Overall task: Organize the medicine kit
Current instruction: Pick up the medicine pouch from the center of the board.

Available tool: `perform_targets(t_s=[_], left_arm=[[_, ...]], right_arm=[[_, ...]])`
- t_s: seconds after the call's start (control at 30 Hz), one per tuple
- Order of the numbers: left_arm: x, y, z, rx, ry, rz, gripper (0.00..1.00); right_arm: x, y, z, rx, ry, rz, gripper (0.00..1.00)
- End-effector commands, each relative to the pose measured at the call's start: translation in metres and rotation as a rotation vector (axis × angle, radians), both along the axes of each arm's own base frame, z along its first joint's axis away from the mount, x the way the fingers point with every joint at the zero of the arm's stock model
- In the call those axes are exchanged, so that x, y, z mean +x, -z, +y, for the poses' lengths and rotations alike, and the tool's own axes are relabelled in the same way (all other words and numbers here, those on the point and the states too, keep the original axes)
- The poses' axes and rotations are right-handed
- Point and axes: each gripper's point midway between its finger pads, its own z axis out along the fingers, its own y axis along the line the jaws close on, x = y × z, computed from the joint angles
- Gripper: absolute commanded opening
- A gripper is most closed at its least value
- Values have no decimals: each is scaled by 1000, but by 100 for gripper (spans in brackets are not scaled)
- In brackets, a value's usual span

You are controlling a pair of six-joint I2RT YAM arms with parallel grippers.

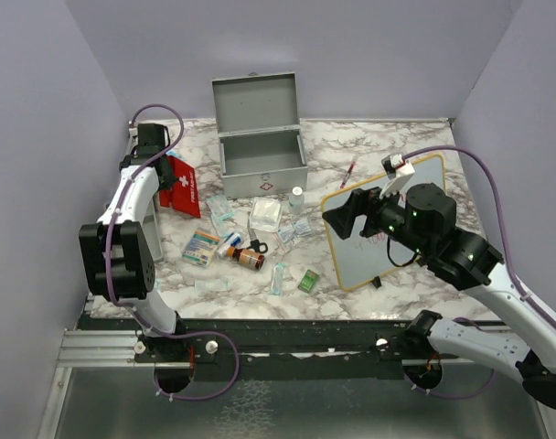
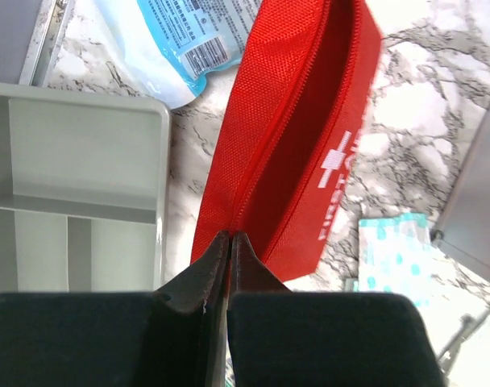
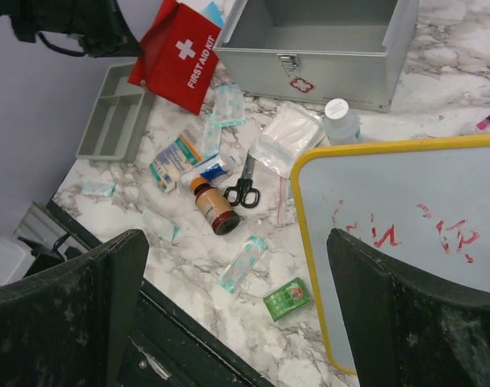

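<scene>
A tray (image 1: 153, 230) lies at the tabletop's (image 1: 415, 137) 9 o'clock edge. Just beside it, the left end effector (image 2: 230, 238) is pressed together, pinching the edge of a red pouch (image 2: 293, 145), which stands tilted at the kit's 8 o'clock. The kit (image 1: 264, 178) sits at the tabletop's 12 o'clock, its lid upright. At its 6 o'clock lie loose packets, a brown bottle (image 1: 251, 258), scissors (image 3: 243, 185) and a green box (image 1: 308, 281). At 3 o'clock, the right end effector (image 3: 241, 322) hovers spread, gripping nothing, over the whiteboard's (image 3: 422, 226) 9 o'clock edge.
</scene>
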Motion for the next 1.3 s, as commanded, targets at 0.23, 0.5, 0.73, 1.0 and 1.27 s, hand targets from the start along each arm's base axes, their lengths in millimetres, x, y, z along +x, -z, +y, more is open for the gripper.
perform_targets(t_s=[0.23, 0.5, 0.73, 1.0, 1.27], left_arm=[[-28, -52, -24, -123, 9, -123, 0], [-43, -47, -32, -144, 57, -108, 0], [-49, -57, -44, -192, 99, -137, 0], [-55, -81, -54, -229, 134, -188, 0], [-69, -93, -67, -278, 181, -210, 0]], right_arm=[[32, -13, 10, 50, 158, 83, 97], [35, -11, 30, 96, 107, 104, 94], [45, 1, 53, 108, 90, 185, 92], [70, 7, 94, 214, 103, 292, 87], [103, 25, 159, 268, 47, 439, 79]])
